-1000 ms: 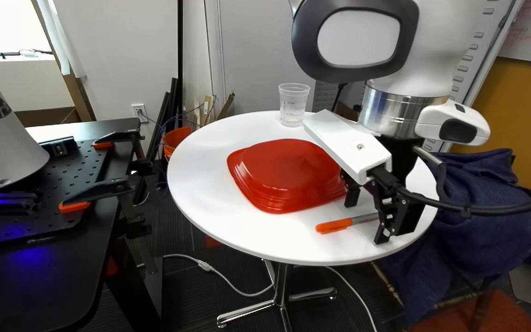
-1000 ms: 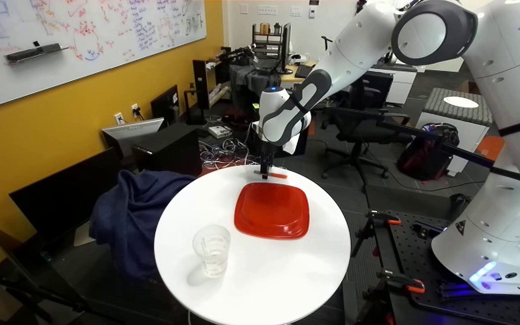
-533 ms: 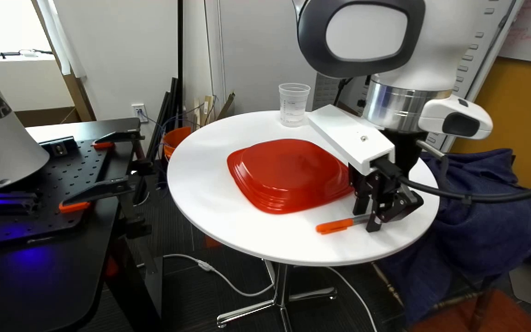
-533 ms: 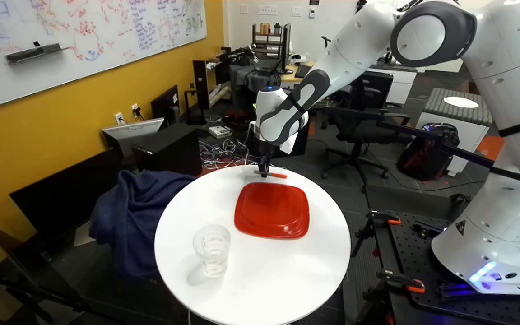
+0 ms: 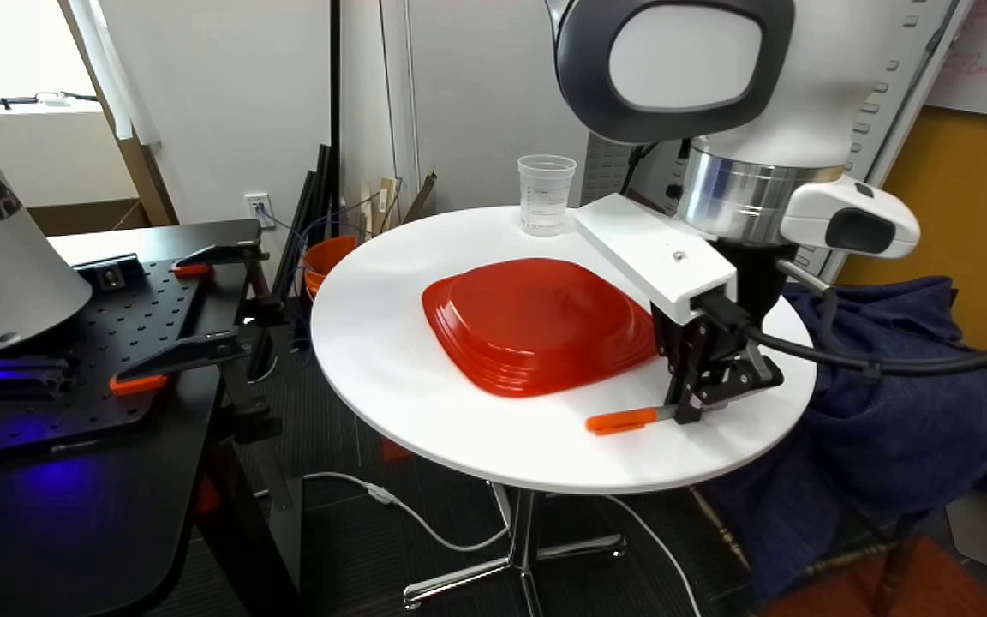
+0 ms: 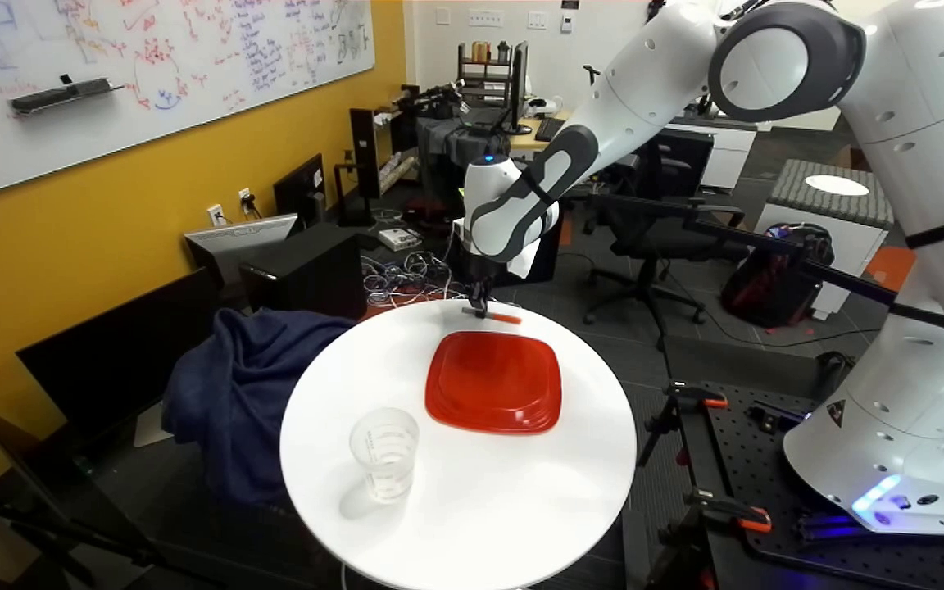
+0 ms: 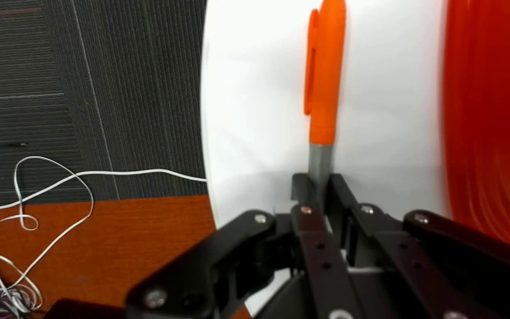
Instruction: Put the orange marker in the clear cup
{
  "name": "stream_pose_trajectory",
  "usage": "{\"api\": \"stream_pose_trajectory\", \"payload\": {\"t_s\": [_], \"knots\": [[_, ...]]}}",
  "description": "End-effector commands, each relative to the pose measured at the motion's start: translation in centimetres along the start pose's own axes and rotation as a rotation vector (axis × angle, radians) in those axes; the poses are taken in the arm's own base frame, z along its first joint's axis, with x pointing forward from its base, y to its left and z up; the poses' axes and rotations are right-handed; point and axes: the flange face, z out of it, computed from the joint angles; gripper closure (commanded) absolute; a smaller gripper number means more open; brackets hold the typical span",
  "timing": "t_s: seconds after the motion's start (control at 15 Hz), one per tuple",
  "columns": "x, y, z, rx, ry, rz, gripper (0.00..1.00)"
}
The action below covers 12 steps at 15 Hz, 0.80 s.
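Observation:
The orange marker (image 5: 622, 421) lies flat on the white round table (image 5: 391, 360), its capped orange end sticking out past my fingers. My gripper (image 7: 319, 180) is shut on its grey barrel, one finger on each side, as the wrist view shows. The barrel's far end is mostly hidden by the fingers in that view. In an exterior view the gripper (image 6: 480, 312) reaches down at the table's far edge, across the marker (image 6: 506, 318). Upright on the same table stands the clear cup (image 6: 386, 455), well away from the gripper; nothing shows inside it.
A wide red square plate (image 5: 536, 317) lies bottom up beside the marker, between it and the clear cup (image 5: 547, 195). The table edge is close to the marker. A dark blue cloth (image 5: 879, 428) hangs beside the table.
The fingers stood apart on both sides of the grey barrel and have come together on it. The wrist shifted slightly as they closed. Marker, cup and plate look unmoved.

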Motion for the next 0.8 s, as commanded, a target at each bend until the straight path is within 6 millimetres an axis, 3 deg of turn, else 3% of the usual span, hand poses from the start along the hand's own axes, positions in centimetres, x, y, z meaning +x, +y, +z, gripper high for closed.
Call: {"api": "stream_pose_trajectory", "payload": {"t_s": [0.0,0.73], "knots": [[-0.4,0.1,-1.4,-0.008,-0.019,0.041,0.97],[-2.9,1.3,-7.7,-0.093,0.008,0.144,0.97]]}}
